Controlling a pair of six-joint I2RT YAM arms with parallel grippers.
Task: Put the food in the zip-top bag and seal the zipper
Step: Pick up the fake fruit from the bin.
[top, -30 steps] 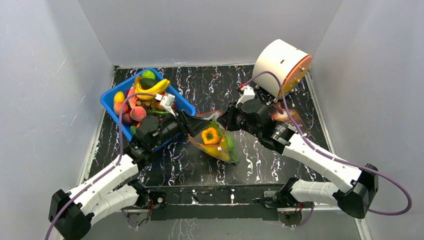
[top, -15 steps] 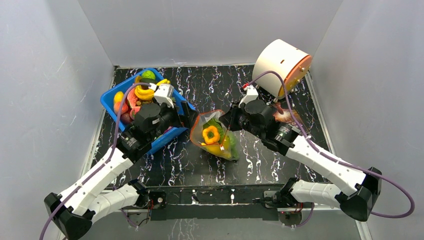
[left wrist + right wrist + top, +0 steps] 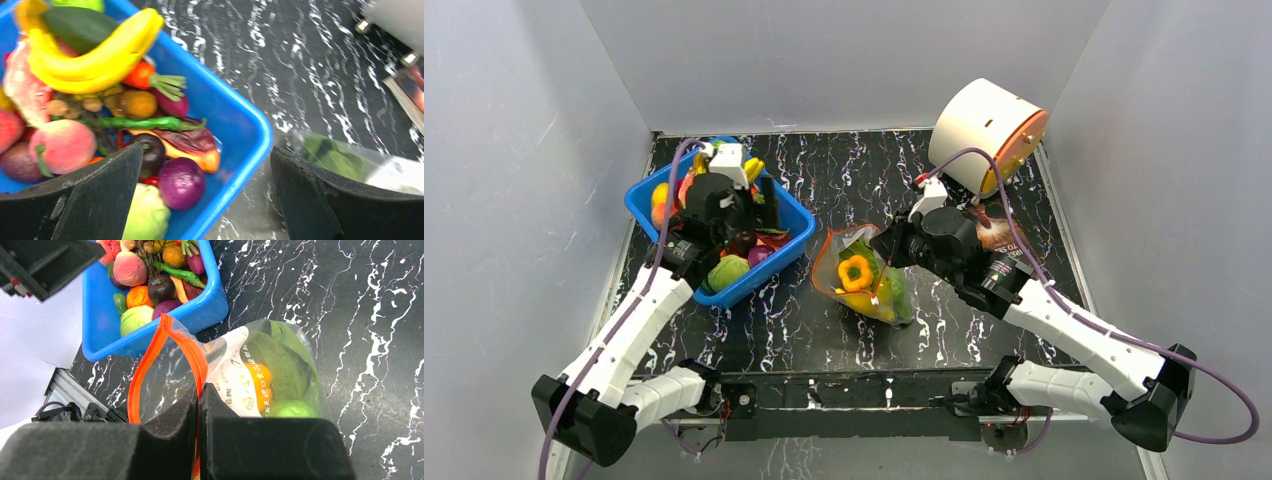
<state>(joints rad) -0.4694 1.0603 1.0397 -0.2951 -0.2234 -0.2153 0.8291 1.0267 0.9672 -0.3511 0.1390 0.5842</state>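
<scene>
Zip-top bag (image 3: 270, 365), clear, crinkly, orange-rimmed, in clenched right pincer (image 3: 199, 400); left pincer (image 3: 206, 157) released.

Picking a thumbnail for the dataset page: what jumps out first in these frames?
The blue basket at back left, heaped with bright toy food, bananas on top, with the left gripper open above it. In the middle, the clear zip-top bag already holds an orange pepper and greens, the right gripper pinching its red-orange zipper. A white drum sits at back right.
</scene>
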